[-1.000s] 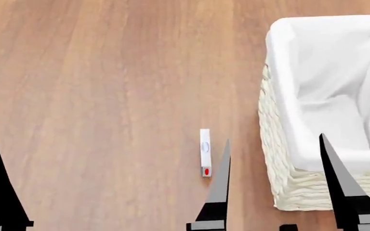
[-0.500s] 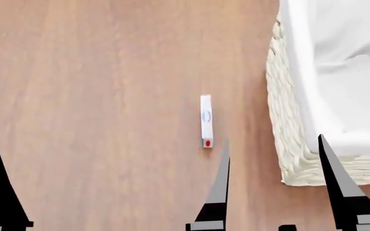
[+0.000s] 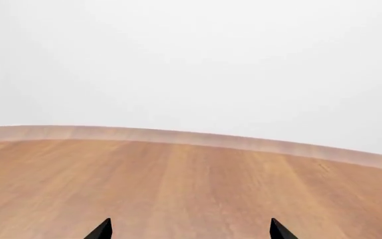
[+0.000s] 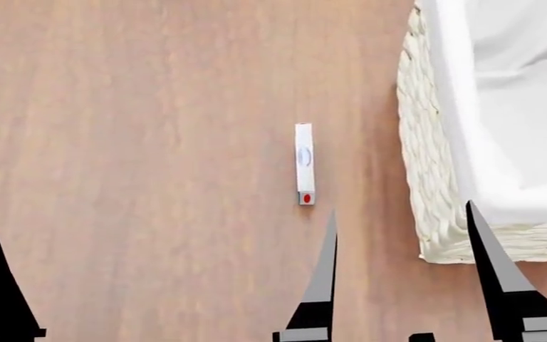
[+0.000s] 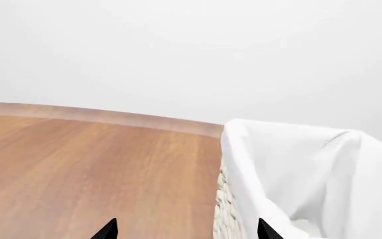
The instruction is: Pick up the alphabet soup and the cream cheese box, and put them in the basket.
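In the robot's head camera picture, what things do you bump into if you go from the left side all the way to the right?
Left gripper → cream cheese box → right gripper → basket, all on the wooden table.

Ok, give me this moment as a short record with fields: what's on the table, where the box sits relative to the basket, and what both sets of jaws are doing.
surface: wooden table
cream cheese box: lying on the table, red patch at the near end, left of the basket, apart from it
basket: at right, white liner visible
alphabet soup: not in view
left gripper: jaws open, holding nothing
right gripper: jaws open, holding nothing, near the basket's front corner
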